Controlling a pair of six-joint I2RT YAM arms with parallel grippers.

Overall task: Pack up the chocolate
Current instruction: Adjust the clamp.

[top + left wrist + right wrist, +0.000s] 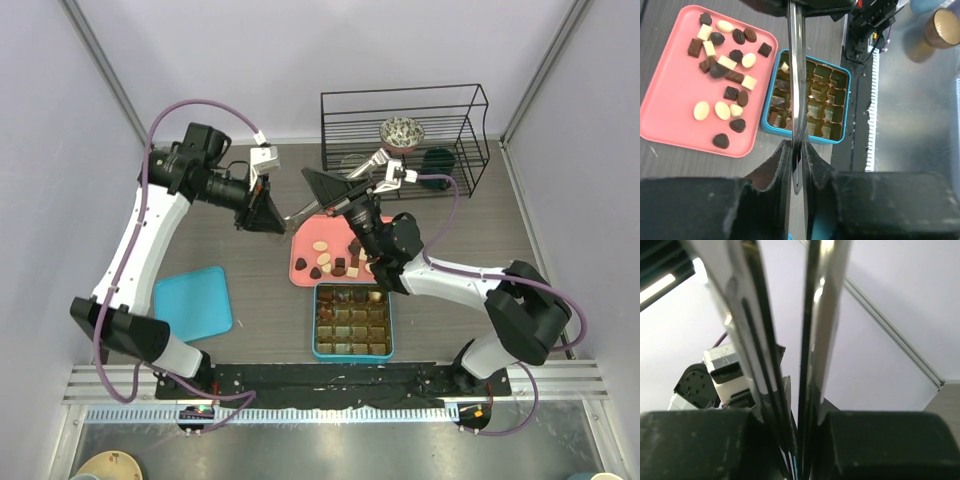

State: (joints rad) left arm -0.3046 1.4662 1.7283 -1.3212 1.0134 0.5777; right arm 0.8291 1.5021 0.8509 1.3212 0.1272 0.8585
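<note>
The tongs (798, 75) are smooth, glossy metal. The tray (670, 125) looks matt plastic; the chocolate (722, 111) on it is smooth, and the box (832, 107) beside it has a glossy liner.

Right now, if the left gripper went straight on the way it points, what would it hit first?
Probably the right gripper, clamped further along the same metal tongs; depth is unclear.
</note>
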